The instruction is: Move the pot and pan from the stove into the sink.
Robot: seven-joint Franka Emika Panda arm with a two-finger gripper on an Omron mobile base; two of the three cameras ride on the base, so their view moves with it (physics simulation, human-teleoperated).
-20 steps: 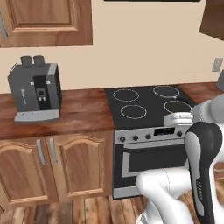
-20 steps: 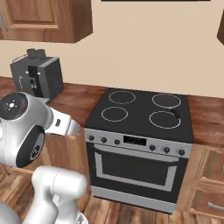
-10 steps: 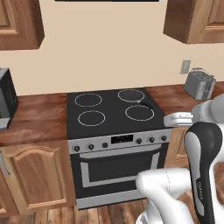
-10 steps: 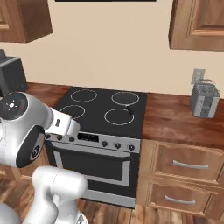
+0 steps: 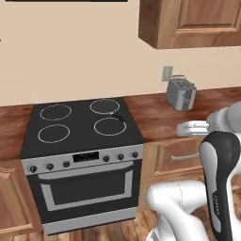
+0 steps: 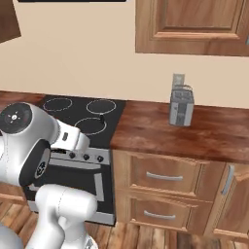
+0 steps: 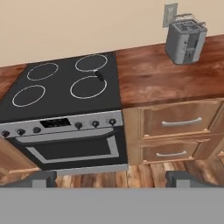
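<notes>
Left base view: stove (image 5: pixel 80 136) centre-left of frame, pan on back right ring burner, other three bare; its small dark handle (image 5: pixel 117 116) between right-hand rings. Toaster (image 5: pixel 180 93) on counter, right.

Right base view: stove (image 6: pixel 82 119) left, pan with dark handle on it.

Hand view: gripper (image 7: pixel 111 179) at bottom edge, jaws spread wide, empty, well short of stove (image 7: pixel 65 94).

Judgement: pan sighted on stove; pot, sink unsighted; progress unclear.

Kitchen backdrop: beige wall (image 5: pixel 84 56) with an outlet (image 5: pixel 167 73); wooden wall cabinet (image 6: pixel 194 26) above; reddish-brown wood worktop (image 6: pixel 194 131) carrying a steel toaster (image 7: pixel 185 41); wooden drawers (image 7: pixel 179 122) with silver handles below; plank floor (image 7: pixel 175 168).
</notes>
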